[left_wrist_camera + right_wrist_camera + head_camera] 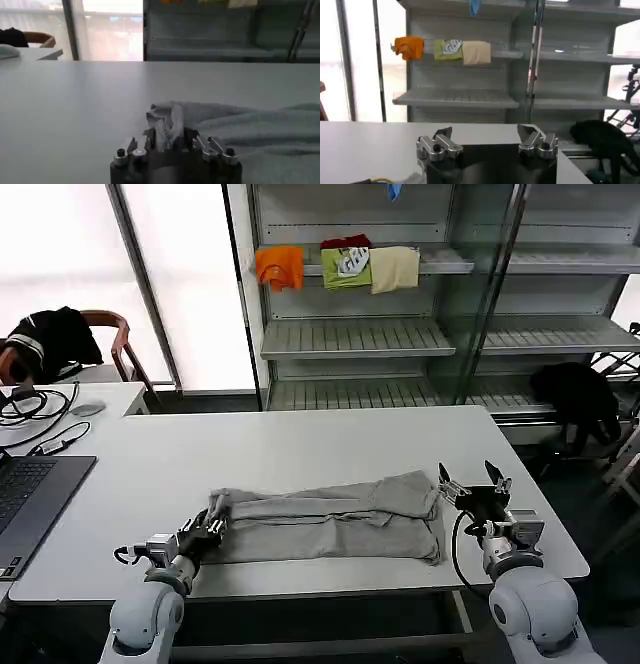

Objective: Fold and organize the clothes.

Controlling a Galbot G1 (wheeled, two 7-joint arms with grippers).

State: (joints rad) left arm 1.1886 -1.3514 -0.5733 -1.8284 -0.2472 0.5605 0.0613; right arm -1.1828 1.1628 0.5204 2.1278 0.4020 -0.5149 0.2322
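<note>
Shirt: light grey shirt (pixel 330 519) lies lengthwise across the near part of the white table (pixel 300 439), already narrowed into a long band with its sides turned in; the folds are loose and wrinkled, not crisp.
Left gripper: left gripper (pixel 205 531) sits low on the table at the shirt's left end. In the left wrist view the cloth bunches up right between its fingers (pixel 162 137), so it looks closed on that end of the fabric.
Right gripper: right gripper (pixel 473 489) hovers just off the shirt's right end, well above the table edge, fingers spread wide with nothing between them. In its own wrist view the two fingertips (pixel 442 137) stand well apart and empty.
Step in hand: my reading is the crosswise fold, with the long band about to be doubled end over end.
Next move: the right gripper would need to come down onto the right edge and pinch it, or the left would carry its end over towards the right. Either way the cloth has to stay flat, since the top layer is rumpled and could drag.
Background: shelving (pixel 360 339) behind the table holds orange, green and cream garments (pixel 345 268).
Side table: a laptop (pixel 30 494) sits off to the left.
</note>
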